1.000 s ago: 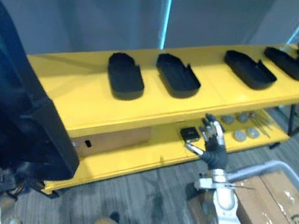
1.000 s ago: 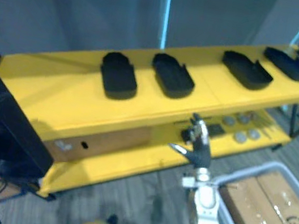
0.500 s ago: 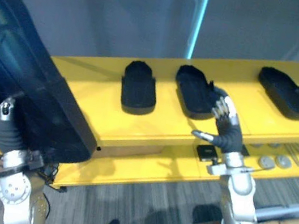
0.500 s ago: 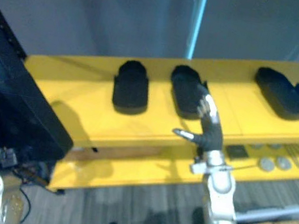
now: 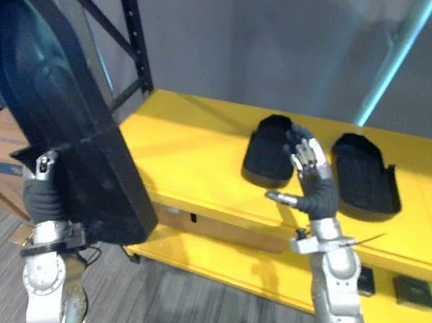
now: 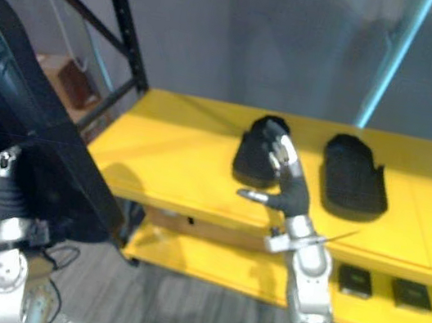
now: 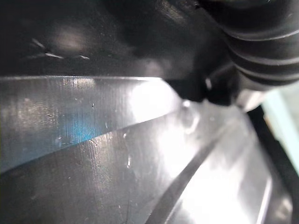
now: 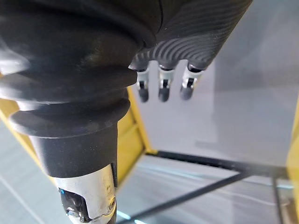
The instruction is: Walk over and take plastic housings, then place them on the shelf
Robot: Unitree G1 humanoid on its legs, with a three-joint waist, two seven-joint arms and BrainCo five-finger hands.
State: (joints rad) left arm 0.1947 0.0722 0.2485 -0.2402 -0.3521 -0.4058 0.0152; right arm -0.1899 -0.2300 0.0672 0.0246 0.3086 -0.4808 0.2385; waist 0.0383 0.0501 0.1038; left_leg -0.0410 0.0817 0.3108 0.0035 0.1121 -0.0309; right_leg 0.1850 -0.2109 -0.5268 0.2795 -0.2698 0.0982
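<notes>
Plastic housing (image 5: 57, 118), large and black, stands tilted above the left arm, nearest the camera; the left hand (image 5: 43, 192) is closed on it and holds it. The right hand (image 5: 312, 184) is raised, released and empty, before the yellow shelf (image 5: 184, 152). On the shelf a smaller housing (image 5: 266, 149) lies beside a second housing (image 5: 367, 177), apart; bare yellow runs left to the edge by the black upright (image 5: 131, 23)

The yellow shelf (image 5: 200, 159) has two boards, one above the other, and a black upright (image 5: 131, 23) rises at its left end. On the upper board two black plastic housings lie side by side without touching: the left housing (image 5: 266, 152) and the right housing (image 5: 366, 182). The lower board (image 5: 264, 271) carries a small dark square part (image 6: 354, 280) and a second square part (image 6: 407, 293) near it. The shelf stands on a grey striped floor (image 5: 200, 308).
</notes>
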